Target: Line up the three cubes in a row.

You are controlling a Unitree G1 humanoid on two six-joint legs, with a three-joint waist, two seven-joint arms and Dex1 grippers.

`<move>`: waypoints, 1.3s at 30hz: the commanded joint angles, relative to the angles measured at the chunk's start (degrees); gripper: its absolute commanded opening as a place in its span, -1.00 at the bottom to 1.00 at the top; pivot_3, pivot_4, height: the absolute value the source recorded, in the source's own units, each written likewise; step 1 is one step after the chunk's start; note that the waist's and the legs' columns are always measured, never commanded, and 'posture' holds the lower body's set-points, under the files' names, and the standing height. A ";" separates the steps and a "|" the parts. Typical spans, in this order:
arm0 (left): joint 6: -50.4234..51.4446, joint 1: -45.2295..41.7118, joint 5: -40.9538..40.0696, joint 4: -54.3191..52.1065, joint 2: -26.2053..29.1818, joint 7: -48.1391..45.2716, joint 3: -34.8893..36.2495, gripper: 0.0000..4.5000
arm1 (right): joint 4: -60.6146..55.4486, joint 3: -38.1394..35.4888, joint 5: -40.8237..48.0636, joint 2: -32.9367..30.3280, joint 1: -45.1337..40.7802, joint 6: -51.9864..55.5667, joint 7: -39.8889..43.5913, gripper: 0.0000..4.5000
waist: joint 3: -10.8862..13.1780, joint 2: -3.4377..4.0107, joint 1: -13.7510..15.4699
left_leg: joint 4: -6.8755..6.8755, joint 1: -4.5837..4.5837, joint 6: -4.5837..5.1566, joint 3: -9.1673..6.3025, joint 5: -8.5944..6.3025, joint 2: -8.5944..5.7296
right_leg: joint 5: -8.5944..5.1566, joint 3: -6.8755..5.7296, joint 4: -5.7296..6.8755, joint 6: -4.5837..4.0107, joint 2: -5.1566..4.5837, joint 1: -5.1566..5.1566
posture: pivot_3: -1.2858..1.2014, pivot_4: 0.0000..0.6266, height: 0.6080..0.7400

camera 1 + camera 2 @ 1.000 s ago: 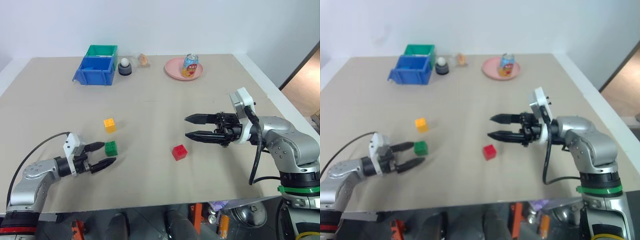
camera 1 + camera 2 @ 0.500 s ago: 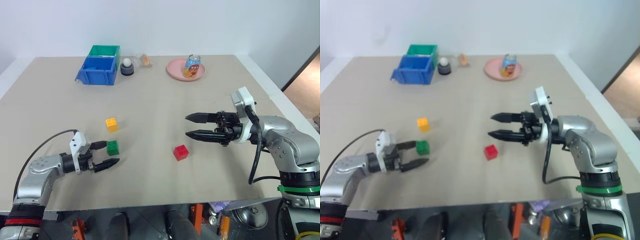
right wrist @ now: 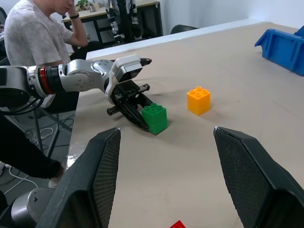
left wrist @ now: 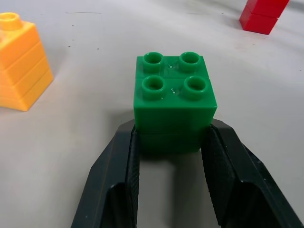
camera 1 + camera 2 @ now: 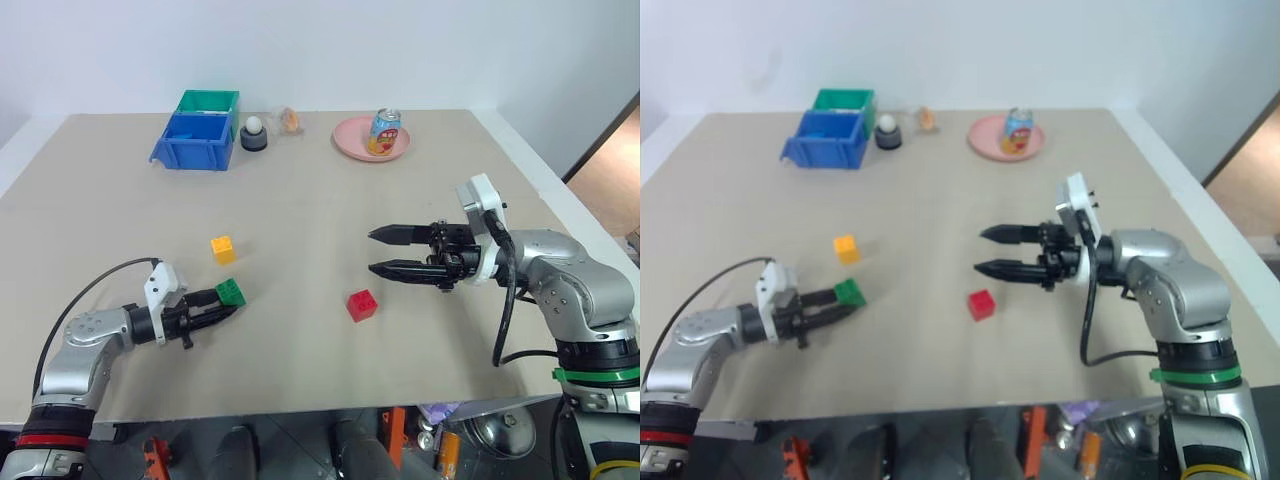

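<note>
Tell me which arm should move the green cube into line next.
Left. The left gripper is already shut on the green cube, while the right gripper hangs open above the table, nearer the red cube.

A wide table (image 5: 300, 220) with a plain beige top carries everything. Near its front lie a yellow cube (image 5: 222, 249), a green cube (image 5: 231, 292) and a red cube (image 5: 361, 304), well apart from the far edge, where a blue bin (image 5: 195, 142) backed by a green bin (image 5: 209, 101), a small dark holder with a white ball (image 5: 253, 133) and a pink plate (image 5: 355, 143) bearing a can (image 5: 384, 131) stand in a line.
</note>
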 commanded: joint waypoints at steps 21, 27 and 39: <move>-5.77 -13.64 11.06 3.90 -5.31 -5.05 -16.90 -0.40 | -2.01 -2.06 0.93 -1.97 -2.54 -0.48 0.63 0.42 | -0.02 0.04 0.67 | 0.15 -0.01 0.02 -0.03 0.01 -0.01 | 0.06 0.02 0.00 0.06 0.03 0.09 | 0.03 -0.52 1.00; -4.37 -16.79 13.03 4.15 -9.13 -3.47 -19.23 -0.40 | -1.80 -1.83 0.92 -1.84 -2.84 -0.56 0.21 0.42 | -0.03 0.07 1.52 | 0.60 -0.25 0.07 -0.01 0.04 -0.03 | 0.15 0.10 0.00 0.17 0.04 0.13 | 0.03 -0.52 1.00; -1.84 -17.22 13.37 2.49 -11.93 -3.55 -21.21 -0.40 | -0.94 -0.91 0.35 -0.85 -3.43 -1.33 0.11 0.42 | -0.03 0.07 1.56 | 0.71 -0.40 0.06 -0.03 0.04 -0.05 | 0.18 0.10 0.00 0.25 0.03 0.10 | 0.03 -0.52 1.00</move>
